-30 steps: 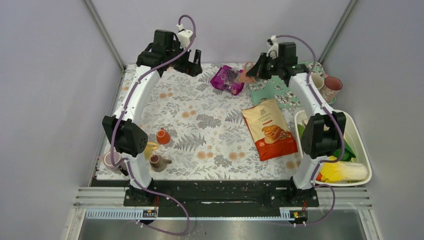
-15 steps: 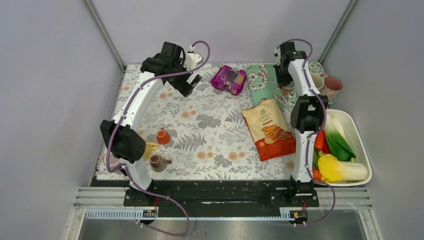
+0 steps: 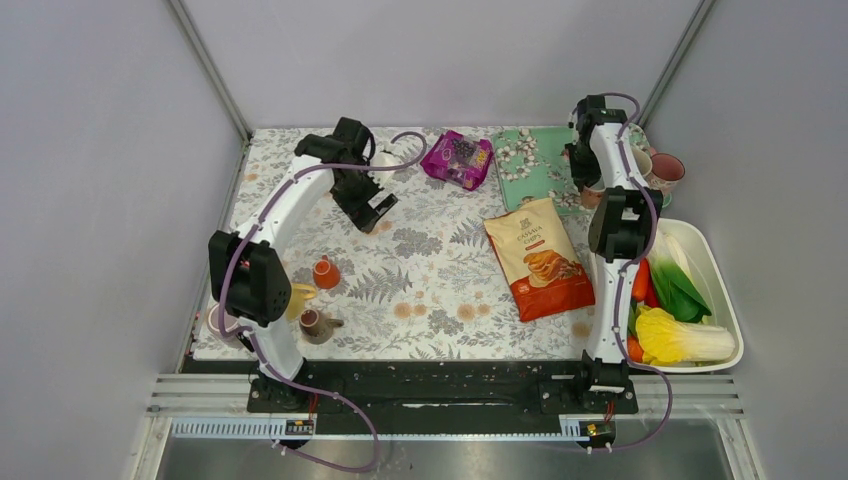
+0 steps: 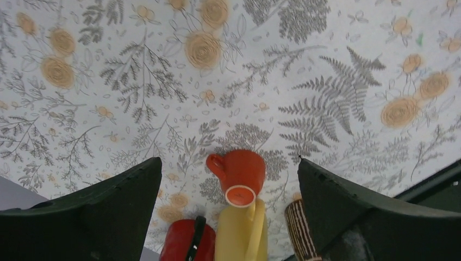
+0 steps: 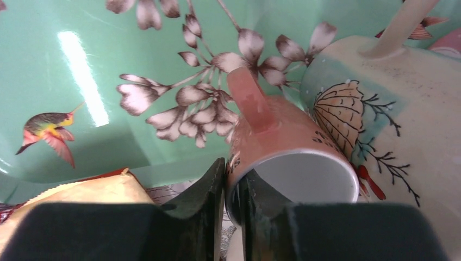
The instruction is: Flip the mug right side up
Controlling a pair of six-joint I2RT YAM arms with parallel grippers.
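A pink mug (image 5: 282,141) with a white inside is gripped by its rim in my right gripper (image 5: 232,176), one finger inside and one outside. It is tilted, its mouth towards the camera and its handle pointing away, over the near edge of the green floral tray (image 5: 81,109). In the top view the right gripper (image 3: 586,186) and the mug (image 3: 593,197) are at the middle of the tray's front edge. My left gripper (image 3: 372,207) is open and empty above the tablecloth. In the left wrist view (image 4: 229,160) an orange cup (image 4: 242,171) stands upside down far below it.
A cream painted mug (image 5: 391,125) touches the pink mug's right side; another pink mug (image 3: 665,172) stands behind. A chips bag (image 3: 538,258), a purple packet (image 3: 457,158), a white basin of vegetables (image 3: 725,300). Yellow mug (image 3: 300,297) and striped brown pot (image 3: 315,322) at front left.
My right arm swung from the tray's left end to the middle of its front edge with the pink mug. My left gripper moved from the table's back edge towards the front.
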